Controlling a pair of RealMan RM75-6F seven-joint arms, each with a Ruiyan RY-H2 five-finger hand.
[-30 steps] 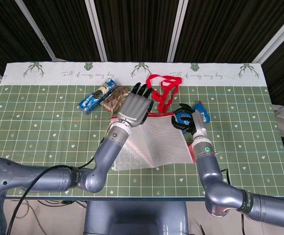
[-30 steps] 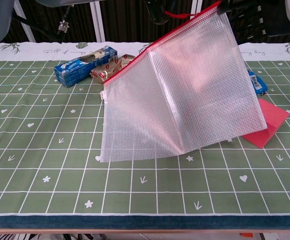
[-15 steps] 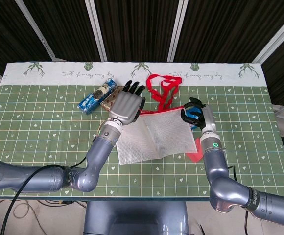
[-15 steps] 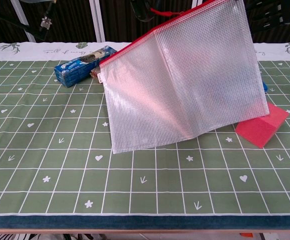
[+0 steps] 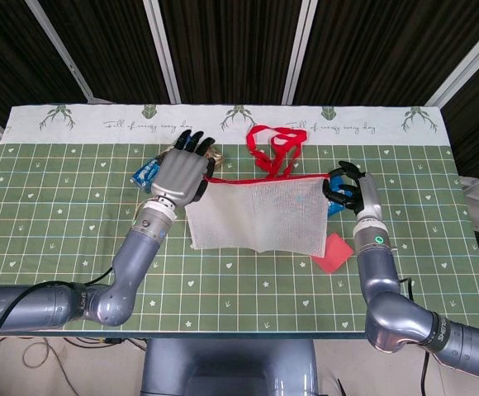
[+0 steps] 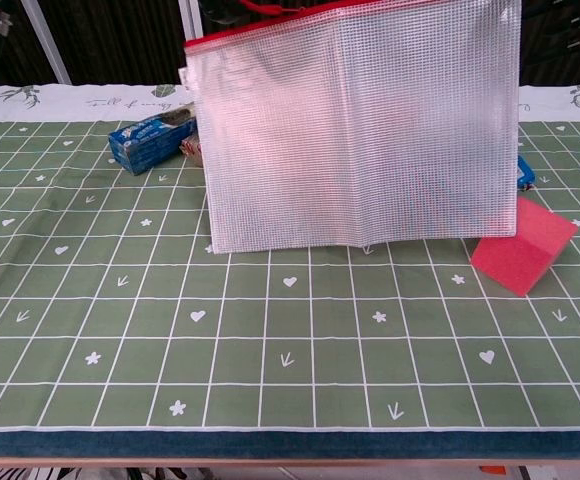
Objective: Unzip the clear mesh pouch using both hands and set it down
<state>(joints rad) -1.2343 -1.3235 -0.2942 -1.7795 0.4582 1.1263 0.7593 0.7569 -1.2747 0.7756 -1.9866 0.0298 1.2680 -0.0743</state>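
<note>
Item count, table surface, both views.
Clear mesh pouch: 1, red zip edge at 12 o'clock. Robot hands: 2, left hand and right hand. Red strap loop: 1. Pink block: 1. Blue snack packet: 1. Gold-wrapped item: 1, mostly hidden. Small blue item at pouch's 3 o'clock: 1, partly hidden.

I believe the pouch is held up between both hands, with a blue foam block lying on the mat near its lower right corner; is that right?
Not quite: the foam block is pink-red, not blue, as the chest view shows. The rest holds: the left hand and right hand hold the pouch up between them.
</note>
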